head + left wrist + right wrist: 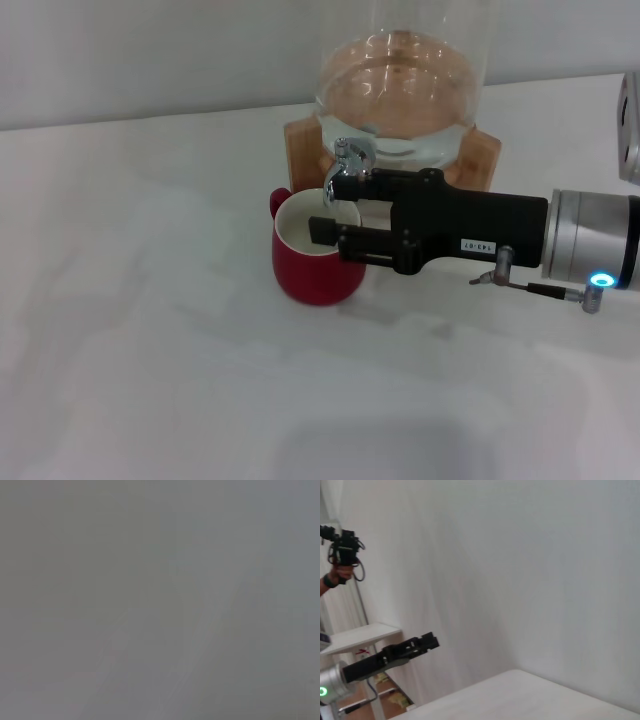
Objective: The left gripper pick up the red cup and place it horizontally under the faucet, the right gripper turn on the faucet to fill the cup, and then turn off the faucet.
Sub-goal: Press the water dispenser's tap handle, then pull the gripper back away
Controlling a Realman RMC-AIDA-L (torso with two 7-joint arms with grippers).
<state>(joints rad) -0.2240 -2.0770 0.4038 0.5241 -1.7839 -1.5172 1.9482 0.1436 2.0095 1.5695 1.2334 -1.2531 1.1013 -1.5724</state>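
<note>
While the white tabletop (150, 350) runs back to a plain pale wall, the right gripper (335, 208) reaches in, fingers spread, upper one at the faucet (350, 155). Beneath its fingertips the red cup (315, 270) stands upright, mouth up, handle pointing away. The left gripper (422, 644) hangs off-table.

Right tool (325, 208) open, fingers level, arm outstretched from the right.

The head view looks down, close, across the white tabletop (150, 330) toward its far edge. The left wrist view shows only blank grey. The right wrist view faces a wall beyond a tabletop corner (520, 695).
</note>
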